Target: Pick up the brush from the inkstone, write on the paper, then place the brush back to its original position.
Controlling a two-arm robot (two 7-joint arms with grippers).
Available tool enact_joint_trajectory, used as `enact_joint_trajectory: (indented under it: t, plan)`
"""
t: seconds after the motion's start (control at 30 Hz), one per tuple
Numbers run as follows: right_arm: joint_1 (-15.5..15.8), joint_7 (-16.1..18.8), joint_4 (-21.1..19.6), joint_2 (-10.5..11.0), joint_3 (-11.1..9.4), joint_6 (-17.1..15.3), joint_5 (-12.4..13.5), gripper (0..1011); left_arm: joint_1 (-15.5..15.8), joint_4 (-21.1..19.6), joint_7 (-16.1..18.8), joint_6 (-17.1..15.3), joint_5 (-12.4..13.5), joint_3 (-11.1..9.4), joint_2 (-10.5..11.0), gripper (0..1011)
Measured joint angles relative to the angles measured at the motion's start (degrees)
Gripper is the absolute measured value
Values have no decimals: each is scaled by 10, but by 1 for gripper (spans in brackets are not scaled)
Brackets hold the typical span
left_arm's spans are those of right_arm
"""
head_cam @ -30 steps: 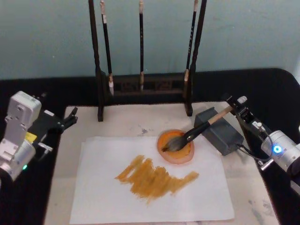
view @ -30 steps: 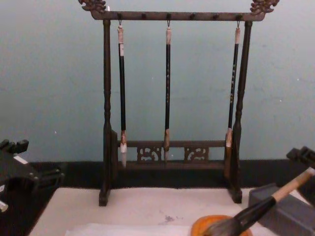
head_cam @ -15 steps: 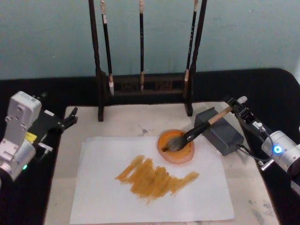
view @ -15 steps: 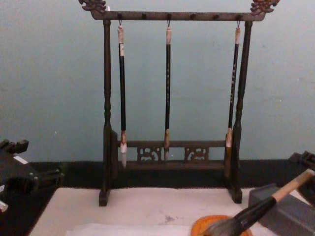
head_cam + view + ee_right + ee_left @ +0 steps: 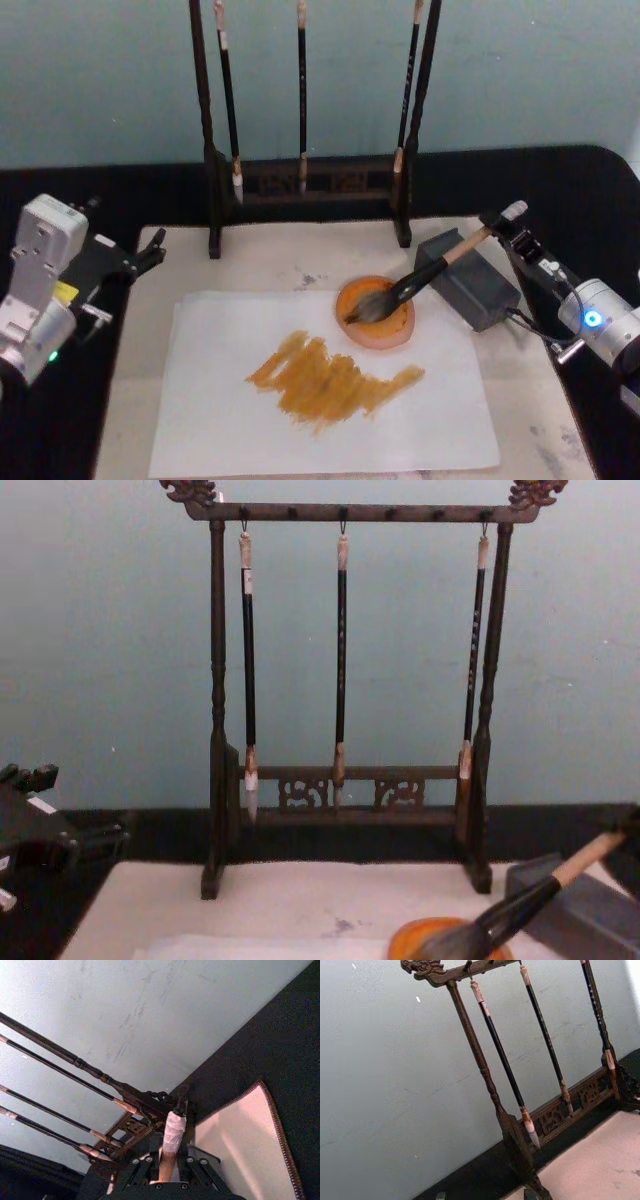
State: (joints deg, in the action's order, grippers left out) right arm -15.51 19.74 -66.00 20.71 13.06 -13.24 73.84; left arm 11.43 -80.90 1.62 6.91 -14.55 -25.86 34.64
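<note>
Sliding lower at the chest view's right edge, the right gripper [image 5: 625, 820] now covers the brush [image 5: 520, 912] handle's tip. Head view: bristles lie in the orange dish [image 5: 375, 325] on the paper's [image 5: 320, 420] upper right corner. The left gripper [image 5: 152, 250], far left, gapes empty. Right wrist view: jaws flank the handle, slightly parted, clamping nothing.

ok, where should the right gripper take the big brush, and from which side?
The pale wood handle, below the white-wrapped end, from the robot's right. The brush lies tilted, bristles in the orange dish, shaft propped on the grey block, so that end is raised, pointing at the right gripper. Set the jaws across the shaft.
</note>
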Motion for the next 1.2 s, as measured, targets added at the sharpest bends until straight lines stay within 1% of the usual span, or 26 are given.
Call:
enact_joint_trajectory:
  t: [0.03, 0.07, 0.1, 0.8, 1.2]
  plan:
    - [0, 0, 0, 0, 0, 0, 0, 225, 0, 0, 0, 0, 0, 0, 0, 1009]
    - [0, 0, 0, 0, 0, 0, 0, 179, 0, 0, 0, 0, 0, 0, 0, 1010]
    - [0, 0, 0, 0, 0, 0, 0, 175, 0, 0, 0, 0, 0, 0, 0, 1010]
    - [0, 1, -1, 2, 2, 1, 1, 172, 0, 0, 0, 0, 0, 0, 0, 1010]
    - [-2, 4, -38, 21, 9, 5, 28, 169, 0, 0, 0, 0, 0, 0, 0, 1010]
